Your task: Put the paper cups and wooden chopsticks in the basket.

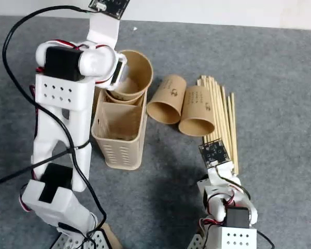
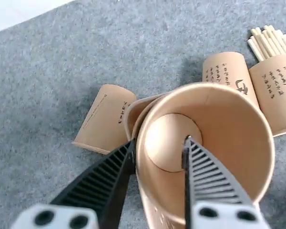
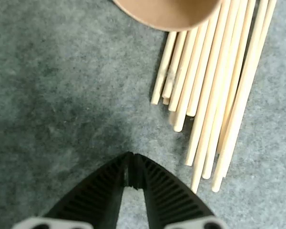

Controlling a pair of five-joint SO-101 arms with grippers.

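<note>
One paper cup, likely light and crushable, is being let go by the left gripper in the basket, upper left of centre; the right gripper is resting clenched, empty.

Our white plastic left arm at frame left and right arm at lower right carry black servo blocks, black and red cables, ribbed black fingers.

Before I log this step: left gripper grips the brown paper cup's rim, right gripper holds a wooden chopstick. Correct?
No: in the right wrist view the right gripper is shut, empty, beside the pale wooden chopsticks. The left gripper is letting go of the cup's rim.
</note>
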